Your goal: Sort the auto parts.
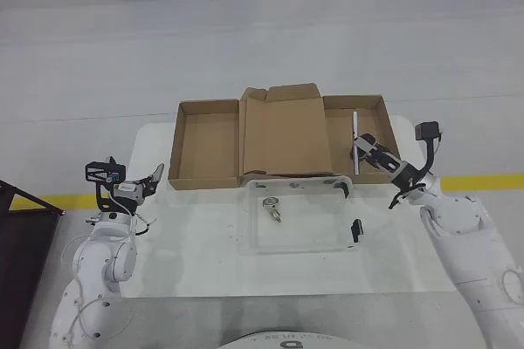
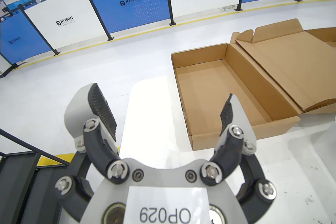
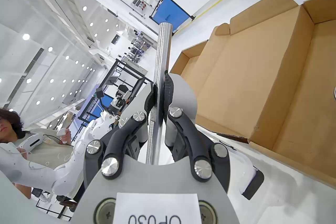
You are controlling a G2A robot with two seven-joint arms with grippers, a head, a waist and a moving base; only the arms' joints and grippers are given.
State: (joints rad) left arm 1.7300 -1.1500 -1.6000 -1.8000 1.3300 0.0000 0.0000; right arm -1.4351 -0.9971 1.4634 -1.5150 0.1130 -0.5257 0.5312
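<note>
Right gripper (image 3: 158, 89) sits closest to the lens, pads clamped on a slim silver ribbed metal rod (image 3: 163, 51) approx mid-length. From the top view I see the rod over the right compartment (image 1: 377, 122) of the open brown cardboard box (image 1: 284, 131), about midway between its side walls. Left gripper (image 2: 161, 93) hangs w/ fingers spread wide over the white table (image 1: 192, 253), just beside the box's left compartment (image 1: 205, 144). On the table in front of the box, a clear plastic tray (image 1: 297, 249) holds a small metal fitting (image 1: 272, 208); a small black part (image 1: 356, 230) sits at the tray's right rim.
</note>
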